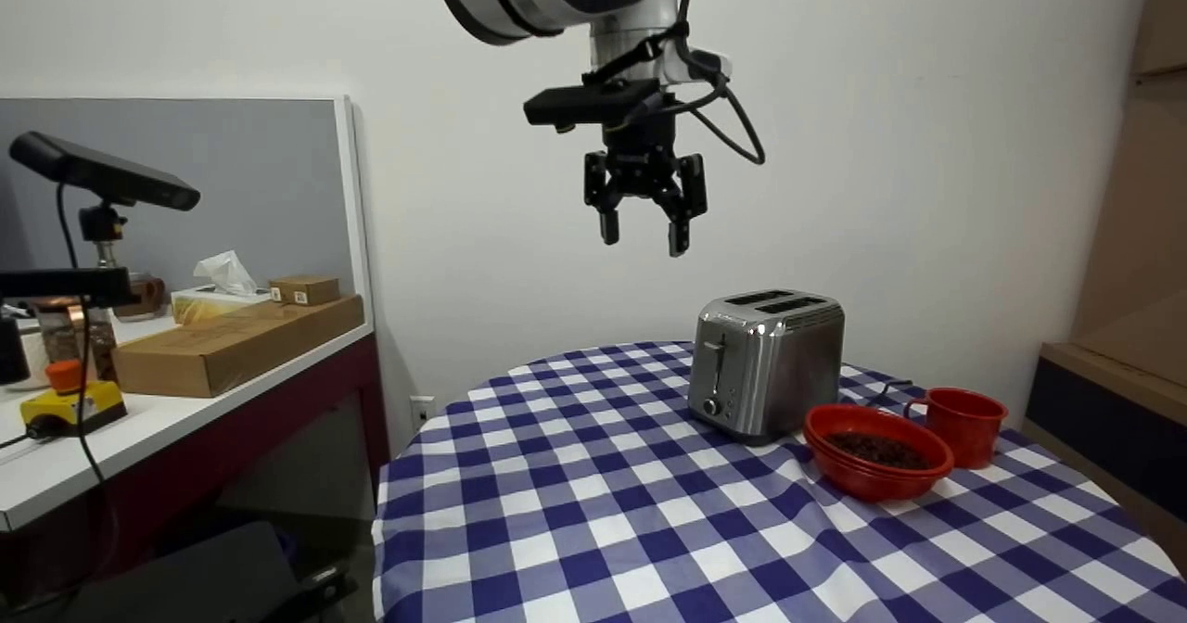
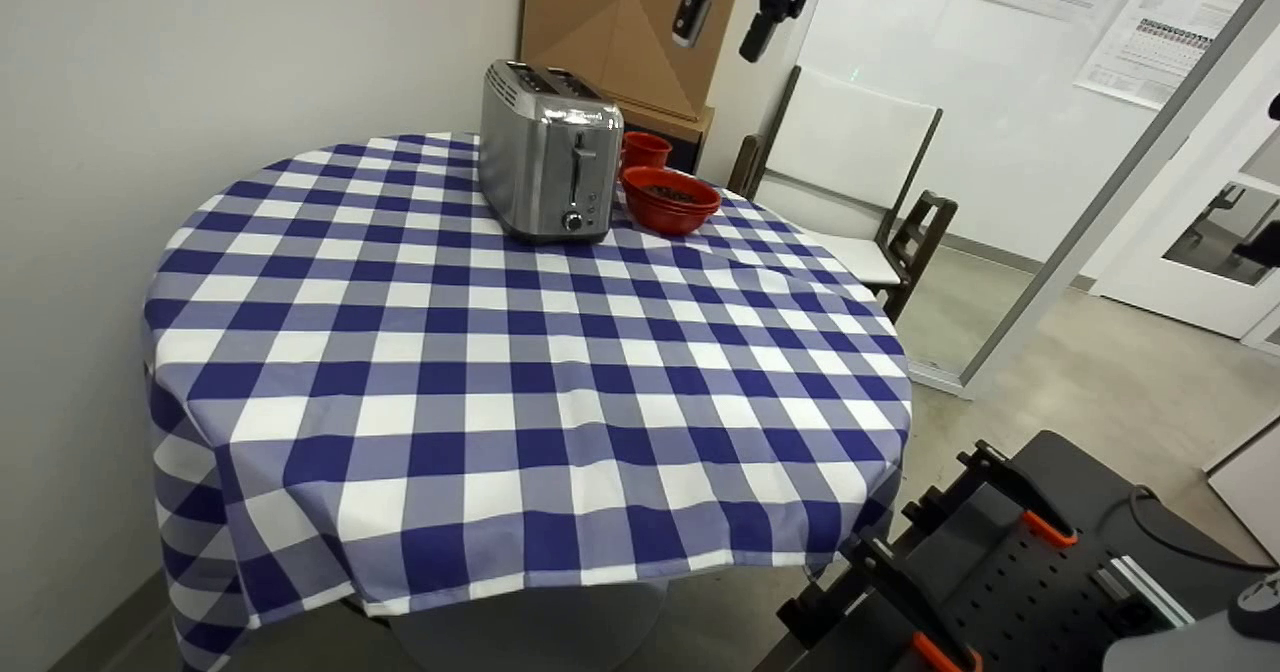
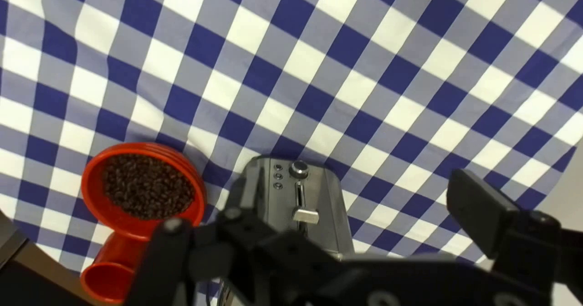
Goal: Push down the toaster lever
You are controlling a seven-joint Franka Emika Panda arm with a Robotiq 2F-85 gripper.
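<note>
The shiny silver toaster [image 1: 797, 373] stands upright on the checkered table; it also shows in an exterior view [image 2: 520, 162] and the wrist view [image 3: 321, 233]. Its lever [image 1: 714, 347] is a small tab in a vertical slot on the narrow end face. The lever sits near the slot's top, above a round knob, in an exterior view [image 2: 584, 153]; it also shows in the wrist view [image 3: 306, 215]. My gripper [image 1: 644, 233] is open and empty, above the toaster's height and apart from it. It also shows in an exterior view [image 2: 722, 34]. In the wrist view, gripper parts hide the toaster's top.
A red bowl [image 1: 876, 456] with dark beans stands beside the toaster. A red mug [image 1: 966, 428] stands behind it. The blue-and-white checkered tablecloth [image 2: 400, 352] covers the round table near a wall. A chair [image 2: 840, 152] and a cardboard box [image 2: 625, 32] stand beyond the table.
</note>
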